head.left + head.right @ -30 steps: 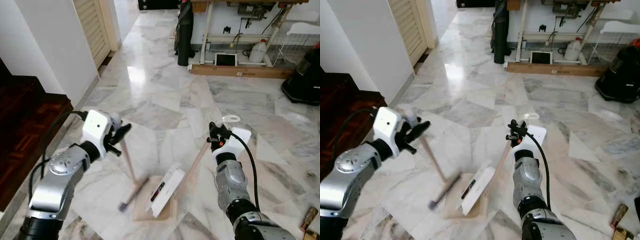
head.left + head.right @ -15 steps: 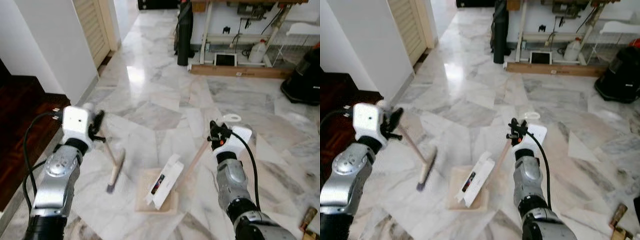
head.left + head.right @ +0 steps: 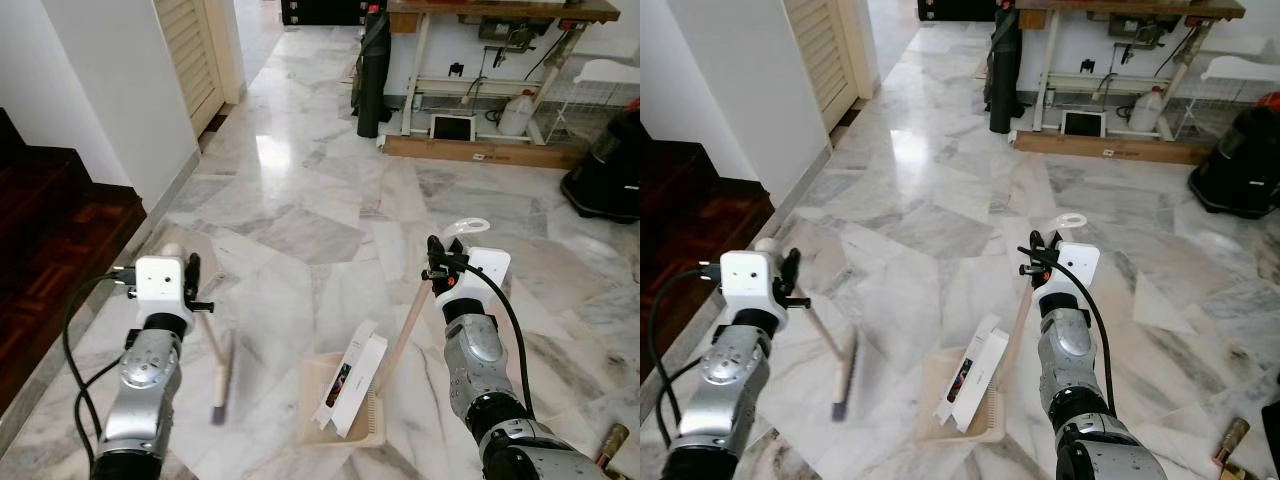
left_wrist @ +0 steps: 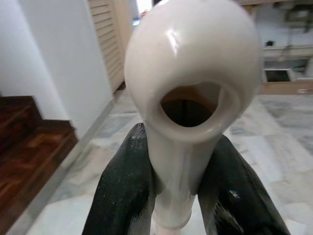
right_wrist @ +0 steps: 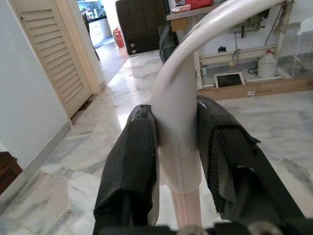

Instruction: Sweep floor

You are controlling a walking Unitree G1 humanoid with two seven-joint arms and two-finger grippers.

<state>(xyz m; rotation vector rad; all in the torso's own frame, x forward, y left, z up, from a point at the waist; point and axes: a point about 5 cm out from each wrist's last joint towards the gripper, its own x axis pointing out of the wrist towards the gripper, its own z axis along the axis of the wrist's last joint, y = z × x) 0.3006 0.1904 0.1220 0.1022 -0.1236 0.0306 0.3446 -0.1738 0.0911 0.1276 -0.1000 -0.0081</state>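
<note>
My left gripper is shut on the white-capped end of a wooden broom handle. The broom slants down to the marble floor, its head to the left of the dustpan and apart from it. My right gripper is shut on the dustpan's wooden handle, just below its white loop. The beige dustpan lies on the floor between my arms. A white box leans upright inside it.
A white wall and a dark wooden step close off the left. A louvred door stands beyond. At the back are a workbench, a black bag and a jug. A black appliance sits right.
My left arm has swung the broom leftward, away from the dustpan, and lowered. The box has stayed in the pan. My right gripper has kept its hold on the handle.
</note>
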